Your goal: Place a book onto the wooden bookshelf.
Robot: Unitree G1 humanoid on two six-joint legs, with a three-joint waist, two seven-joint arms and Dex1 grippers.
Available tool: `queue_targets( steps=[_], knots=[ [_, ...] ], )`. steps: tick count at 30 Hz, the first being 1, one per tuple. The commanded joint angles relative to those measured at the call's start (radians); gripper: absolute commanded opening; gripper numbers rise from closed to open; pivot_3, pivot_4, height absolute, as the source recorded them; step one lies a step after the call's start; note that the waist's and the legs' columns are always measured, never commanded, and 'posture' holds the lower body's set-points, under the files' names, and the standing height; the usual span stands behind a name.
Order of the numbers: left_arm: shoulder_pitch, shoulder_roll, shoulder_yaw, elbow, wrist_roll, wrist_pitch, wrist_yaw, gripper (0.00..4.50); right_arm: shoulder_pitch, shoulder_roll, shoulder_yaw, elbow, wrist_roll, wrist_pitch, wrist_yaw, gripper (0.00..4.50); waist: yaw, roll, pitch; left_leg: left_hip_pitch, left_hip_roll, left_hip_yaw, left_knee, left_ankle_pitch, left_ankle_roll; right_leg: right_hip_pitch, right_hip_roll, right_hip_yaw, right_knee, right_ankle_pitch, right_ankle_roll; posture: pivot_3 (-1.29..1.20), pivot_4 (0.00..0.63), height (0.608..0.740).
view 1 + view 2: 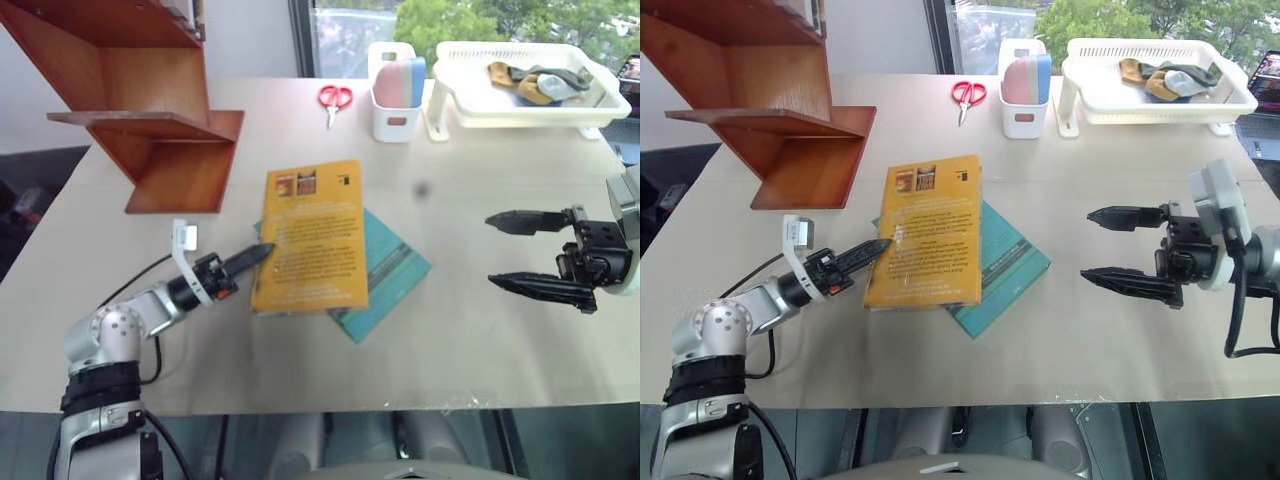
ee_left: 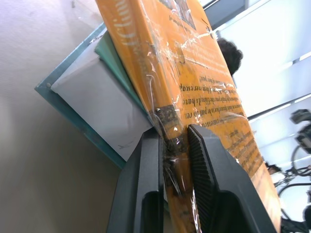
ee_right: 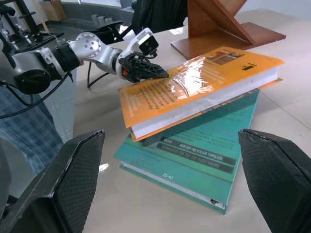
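The thick yellow-orange paperback book sits tilted above the beige table, stacked askew on a thinner teal book, well short of the large reddish-brown wooden bookshelf at the table's far left corner. The left gripper has its two black fingers clamped on the paperback's near left edge, over the glossy wrapping. That narrow pinch at one edge looks like the main risk: once lifted, the heavy book may sag, pivot or slip on the slick film. It could also drag the teal book along beneath it. The right gripper hovers wide apart and empty, well to the right, so it offers no support.
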Motion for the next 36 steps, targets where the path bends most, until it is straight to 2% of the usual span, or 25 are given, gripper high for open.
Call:
queue_targets(
  steps=[1, 6, 9, 10, 12, 13, 17, 22, 25, 30, 32, 36],
  knots=[
    [0.079, -0.002, 0.075, -0.169, -0.083, 0.037, 0.062, 0.28, -0.052, -0.010, 0.026, 0.030, -0.017, -0.039, 0.006, 4.50, -0.002, 0.000, 0.000, 0.000, 0.000, 0.000, 0.000, 0.000, 0.000, 0.000, 0.000, 0.000, 0.000, 0.000, 0.000, 0.00, 0.150, 0.740],
    [0.114, -0.056, 0.116, -0.219, -0.154, 0.043, 0.183, 0.28, -0.093, -0.002, 0.080, 0.070, -0.043, -0.071, 0.023, 4.50, 0.008, 0.000, 0.000, 0.000, 0.000, 0.000, 0.000, 0.000, 0.000, 0.000, -0.003, 0.000, 0.000, 0.000, 0.000, 0.00, 0.150, 0.740],
    [0.113, -0.088, 0.076, -0.201, -0.066, -0.040, 0.236, 0.28, -0.118, 0.002, 0.112, 0.091, -0.060, -0.091, 0.040, 4.50, 0.016, 0.000, 0.000, 0.000, 0.000, -0.001, 0.000, 0.000, 0.000, 0.000, 0.000, -0.001, 0.000, 0.000, 0.000, 0.00, 0.150, 0.740],
    [0.106, -0.093, 0.069, -0.183, -0.048, -0.057, 0.250, 1.06, -0.123, 0.003, 0.117, 0.096, -0.063, -0.095, 0.042, 4.50, 0.017, 0.000, 0.000, 0.000, 0.000, 0.000, 0.000, 0.000, 0.000, 0.000, 0.000, -0.001, 0.000, 0.000, 0.000, 0.00, 0.150, 0.740],
    [0.101, -0.095, 0.059, -0.169, -0.049, -0.062, 0.243, 1.51, -0.130, 0.002, 0.121, 0.101, -0.063, -0.098, 0.044, 4.50, 0.018, 0.000, 0.000, 0.000, -0.001, -0.001, 0.000, 0.000, 0.000, 0.000, 0.000, -0.001, 0.000, 0.000, 0.000, 0.00, 0.150, 0.740],
    [0.094, -0.103, 0.060, -0.161, -0.054, -0.053, 0.263, 2.11, -0.130, -0.001, 0.120, 0.102, -0.062, -0.099, 0.047, 4.50, 0.018, 0.000, 0.000, 0.000, -0.001, -0.001, 0.000, 0.000, 0.000, 0.000, 0.000, -0.001, 0.000, 0.000, 0.000, 0.00, 0.150, 0.740],
    [0.093, -0.106, 0.057, -0.143, -0.081, -0.006, 0.293, 3.98, -0.118, -0.011, 0.110, 0.100, -0.067, -0.106, 0.053, 4.50, 0.018, 0.000, 0.000, 0.000, -0.001, -0.001, 0.000, 0.000, 0.000, 0.000, 0.000, -0.001, -0.001, 0.000, 0.000, 0.00, 0.150, 0.740],
    [0.129, -0.099, 0.048, -0.172, -0.128, 0.063, 0.279, 3.98, -0.092, -0.015, 0.090, 0.078, -0.063, -0.105, 0.043, 4.50, 0.016, 0.000, 0.000, 0.000, -0.001, -0.001, 0.000, 0.000, 0.000, 0.000, 0.000, -0.001, -0.001, 0.000, 0.000, 0.00, 0.150, 0.740],
    [0.144, -0.094, 0.053, -0.188, -0.169, 0.089, 0.257, 3.19, -0.081, -0.017, 0.080, 0.072, -0.060, -0.107, 0.035, 4.50, 0.016, 0.000, 0.000, 0.000, -0.001, -0.001, 0.000, 0.000, 0.000, 0.001, 0.000, -0.001, -0.001, 0.000, 0.000, 0.00, 0.150, 0.740],
    [0.165, -0.084, 0.061, -0.226, -0.232, 0.127, 0.258, 0.98, -0.073, -0.015, 0.073, 0.064, -0.060, -0.107, 0.029, 4.50, 0.017, 0.000, 0.000, 0.001, -0.001, -0.001, 0.000, 0.000, 0.000, 0.002, 0.000, -0.001, -0.001, 0.000, 0.000, 0.00, 0.150, 0.740],
    [0.175, -0.080, 0.066, -0.237, -0.258, 0.136, 0.257, 0.27, -0.072, -0.011, 0.078, 0.065, -0.066, -0.113, 0.029, 4.50, 0.017, 0.000, 0.000, 0.001, -0.001, -0.001, 0.000, 0.000, 0.000, 0.002, 0.000, -0.001, -0.002, 0.000, 0.000, 0.00, 0.150, 0.740],
    [0.189, -0.074, 0.068, -0.268, -0.278, 0.122, 0.250, 0.14, -0.081, -0.009, 0.087, 0.078, -0.074, -0.123, 0.029, 4.50, 0.017, 0.000, 0.000, 0.000, -0.001, -0.001, 0.000, 0.000, 0.000, 0.002, 0.000, -0.001, -0.003, 0.000, 0.000, 0.00, 0.150, 0.740]
  ],
)
